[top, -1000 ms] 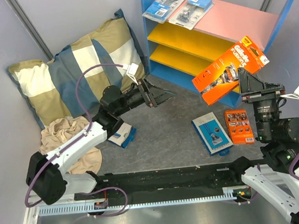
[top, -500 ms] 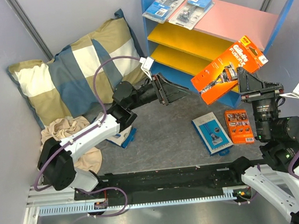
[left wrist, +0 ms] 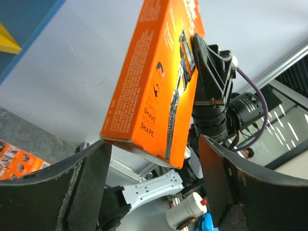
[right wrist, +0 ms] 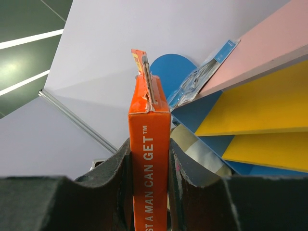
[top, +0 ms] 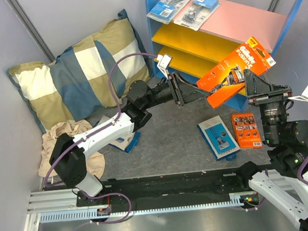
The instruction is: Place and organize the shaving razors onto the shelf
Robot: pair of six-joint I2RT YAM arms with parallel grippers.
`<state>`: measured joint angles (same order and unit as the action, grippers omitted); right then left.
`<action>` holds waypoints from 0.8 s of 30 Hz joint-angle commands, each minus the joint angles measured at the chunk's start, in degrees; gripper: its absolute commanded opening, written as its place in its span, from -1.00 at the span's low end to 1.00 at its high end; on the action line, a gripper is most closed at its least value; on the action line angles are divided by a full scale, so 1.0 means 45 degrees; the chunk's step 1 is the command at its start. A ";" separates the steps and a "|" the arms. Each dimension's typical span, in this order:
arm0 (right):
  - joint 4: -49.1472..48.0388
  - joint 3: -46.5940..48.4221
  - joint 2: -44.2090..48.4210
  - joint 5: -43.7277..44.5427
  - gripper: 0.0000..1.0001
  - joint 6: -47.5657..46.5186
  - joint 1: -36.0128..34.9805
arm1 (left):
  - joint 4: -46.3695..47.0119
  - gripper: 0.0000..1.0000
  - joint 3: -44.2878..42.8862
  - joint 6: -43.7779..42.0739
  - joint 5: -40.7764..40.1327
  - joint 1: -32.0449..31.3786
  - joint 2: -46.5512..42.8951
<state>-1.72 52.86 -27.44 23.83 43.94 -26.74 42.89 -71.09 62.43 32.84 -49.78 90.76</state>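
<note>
My right gripper (top: 255, 81) is shut on a large orange razor box (top: 236, 69), holding it tilted in the air in front of the shelf (top: 243, 22). In the right wrist view the box (right wrist: 149, 163) stands edge-on, pinched between both pads. My left gripper (top: 198, 95) is open at the box's lower left end. In the left wrist view that end (left wrist: 154, 82) hangs just above the gap, touching neither finger (left wrist: 89, 178). Two blister packs (top: 166, 6) (top: 197, 10) lie on the pink top board. A blue-white box (top: 218, 137) and a small orange pack (top: 246, 129) lie on the table. Another pack (top: 127, 142) lies partly under the left arm.
A checked pillow (top: 79, 73) leans in the back left corner with a beige cloth (top: 64, 145) in front of it. Grey walls close in both sides. The shelf's two yellow boards (top: 202, 44) stand just behind the raised box. A black rail (top: 166, 188) runs along the near edge.
My left arm has stretched to the right, from near the pillow up to the orange box's lower end. The right arm and the box have barely moved.
</note>
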 commanded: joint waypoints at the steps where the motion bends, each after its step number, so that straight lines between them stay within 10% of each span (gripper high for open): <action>1: -0.0693 -0.0047 0.0141 -0.0160 -0.95 0.0410 0.0005 | 0.0897 0.48 -0.0647 0.0501 0.0475 -0.0285 0.0299; 5: -0.0693 -0.0145 0.0219 -0.0082 -0.88 0.0566 0.0005 | 0.1229 0.36 -0.0706 0.0598 0.0573 -0.0364 0.0378; 14: -0.0635 -0.0204 0.0297 -0.0043 -0.60 0.0567 0.0005 | 0.1523 -0.74 -0.0628 0.0657 0.0515 -0.0383 0.0261; 24: 0.0048 -0.0049 0.0512 0.0445 0.60 0.0392 0.0005 | 0.1425 -0.96 -0.0823 0.0813 0.0047 0.0084 0.0066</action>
<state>-2.66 51.99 -26.11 24.25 46.59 -26.74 46.39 -71.83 67.02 33.56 -50.78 92.33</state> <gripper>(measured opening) 0.700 0.328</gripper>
